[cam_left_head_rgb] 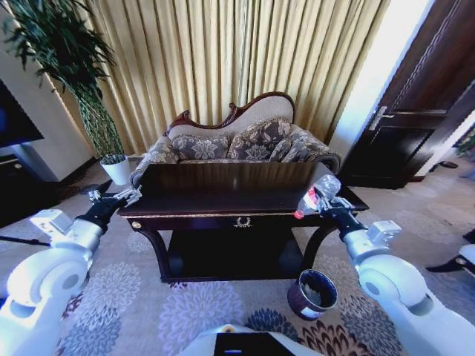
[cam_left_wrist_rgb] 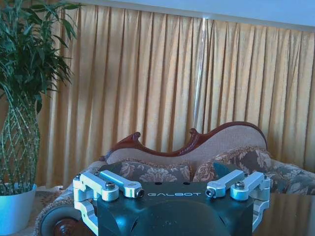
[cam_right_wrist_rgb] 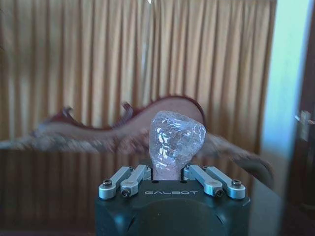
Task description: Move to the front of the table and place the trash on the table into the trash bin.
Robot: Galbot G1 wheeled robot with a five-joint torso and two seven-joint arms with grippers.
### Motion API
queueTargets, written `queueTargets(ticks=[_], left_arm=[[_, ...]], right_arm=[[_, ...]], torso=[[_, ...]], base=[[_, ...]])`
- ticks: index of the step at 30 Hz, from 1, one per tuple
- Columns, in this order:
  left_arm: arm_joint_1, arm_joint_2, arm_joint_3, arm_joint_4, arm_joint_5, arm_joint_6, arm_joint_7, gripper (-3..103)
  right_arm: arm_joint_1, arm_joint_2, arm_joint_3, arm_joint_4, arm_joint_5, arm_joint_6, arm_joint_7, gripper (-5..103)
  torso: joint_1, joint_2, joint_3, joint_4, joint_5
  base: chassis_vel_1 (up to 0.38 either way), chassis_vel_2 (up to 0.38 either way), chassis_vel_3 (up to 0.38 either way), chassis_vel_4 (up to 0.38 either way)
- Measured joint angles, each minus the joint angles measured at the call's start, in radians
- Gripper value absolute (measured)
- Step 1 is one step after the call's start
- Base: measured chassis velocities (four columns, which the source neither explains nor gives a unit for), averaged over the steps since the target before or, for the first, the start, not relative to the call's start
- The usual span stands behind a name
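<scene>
right gripper point(cam_left_head_rgb: 324, 205) grips bottle point(cam_left_head_rgb: 317, 194) above table point(cam_left_head_rgb: 223, 200), trash bin point(cam_left_head_rgb: 312, 294) below; left gripper point(cam_left_head_rgb: 128, 195) wide.

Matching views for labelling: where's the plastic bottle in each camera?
Head view: plastic bottle held by the right gripper above the table's right end.
Right wrist view: bottle centre, between the jaws, base pointing away.
Left wrist view: not in it.
Shared landmark: the sofa.
</scene>
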Motion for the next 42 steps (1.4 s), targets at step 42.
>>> queueTargets(ticks=[42], left_arm=[[0.12,-0.089,-0.066,-0.034,0.065,-0.008,0.044,100]], right_arm=[[0.317,0.165,-0.192,-1.119,-0.28,0.217,-0.019,59]], torso=[[0.0,0.0,0.0,0.0001,-0.0002]], base=[[0.0,0.0,0.0,0.0]])
